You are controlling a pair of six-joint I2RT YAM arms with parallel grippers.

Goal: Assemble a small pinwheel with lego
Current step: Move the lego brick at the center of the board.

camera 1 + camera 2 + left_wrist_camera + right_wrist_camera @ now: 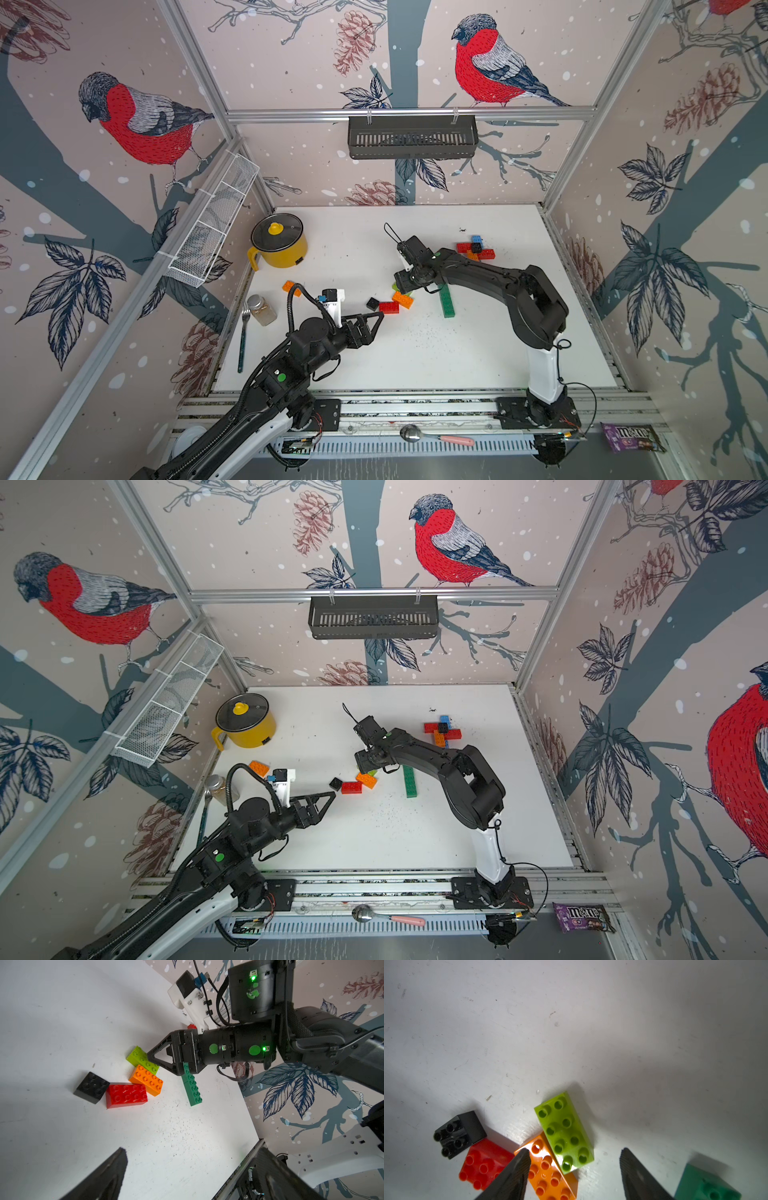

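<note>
Right gripper [575, 1150] is half open, holding nothing, straddling the lime brick [563, 1132] mid-table. It's jammed against the orange brick [548, 1169], so closing could drag both. Left gripper [376, 318], wide open and empty, hovers near the red brick [388, 307].

I look in on walls [291, 62] papered in pale beige with red-breasted birds, pinecones and grey branches, held in an aluminium frame [407, 113]. A black slotted basket [412, 137] hangs on the rear rail, and a white wire rack [216, 224] is fixed to a side wall. The white surface [415, 357] is scuffed, speckled and evenly lit.
</note>
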